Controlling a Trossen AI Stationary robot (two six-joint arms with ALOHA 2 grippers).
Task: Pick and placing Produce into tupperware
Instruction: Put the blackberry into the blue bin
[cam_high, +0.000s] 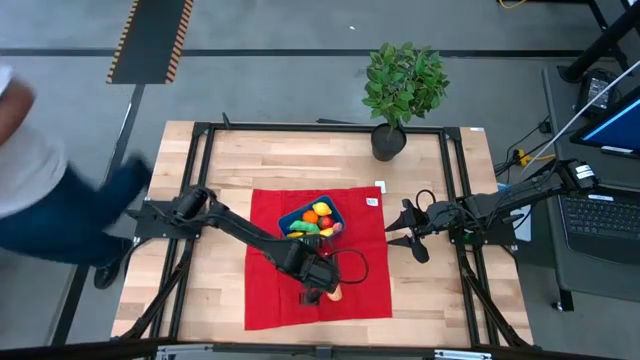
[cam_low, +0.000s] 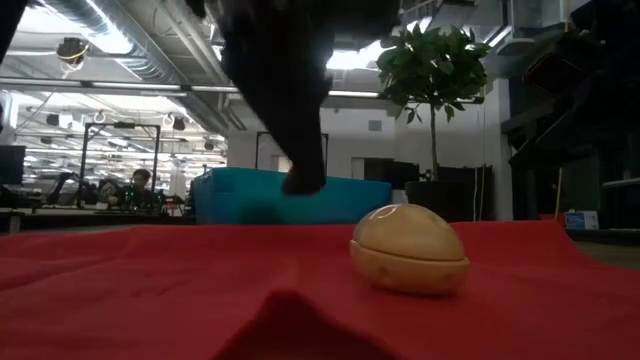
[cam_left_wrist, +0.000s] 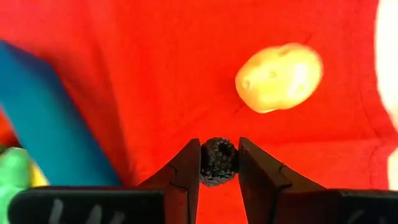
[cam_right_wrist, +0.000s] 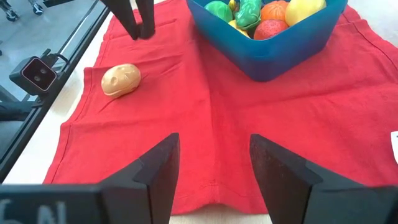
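1. Carrying the dark berry (cam_left_wrist: 218, 162) calls for a steady lift clear of the red cloth (cam_high: 270, 300), then a move over the rim of the blue container (cam_high: 303, 213) before letting go.
2. The left hand (cam_left_wrist: 218, 163) is clamping the berry between its fingers, near the tan potato (cam_left_wrist: 279, 77).
3. The right hand (cam_right_wrist: 213, 171) is waiting with fingers apart, holding nothing.
4. The container is sitting on the cloth, already holding several pieces.

Wooden table (cam_high: 230, 170): red cloth (cam_high: 270, 300) spread mid-table, potted plant (cam_high: 392, 100) at far edge, small tag (cam_high: 372, 201), possibly paper.
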